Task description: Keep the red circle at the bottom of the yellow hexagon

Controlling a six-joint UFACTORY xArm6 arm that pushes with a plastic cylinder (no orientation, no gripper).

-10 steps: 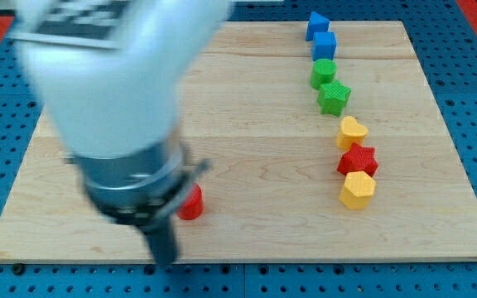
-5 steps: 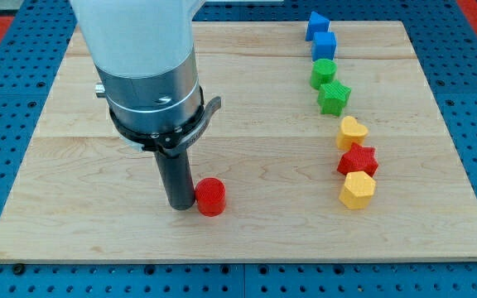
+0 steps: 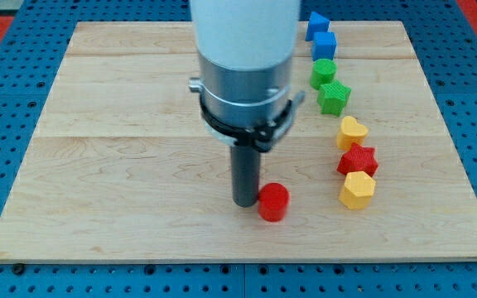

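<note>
The red circle lies low on the wooden board, a bit right of centre. My tip touches its left side. The yellow hexagon sits to the right of the red circle, at about the same height and a little higher, with a gap between them. The arm's white and grey body rises from the rod toward the view's top.
A column of blocks runs down the right side: a blue block, a blue cube, a green circle, a green star, a yellow heart and a red star just above the yellow hexagon.
My tip has moved to the view's right along the board's lower part, pushing the red circle rightward, closer to the yellow hexagon. The other blocks have not moved.
</note>
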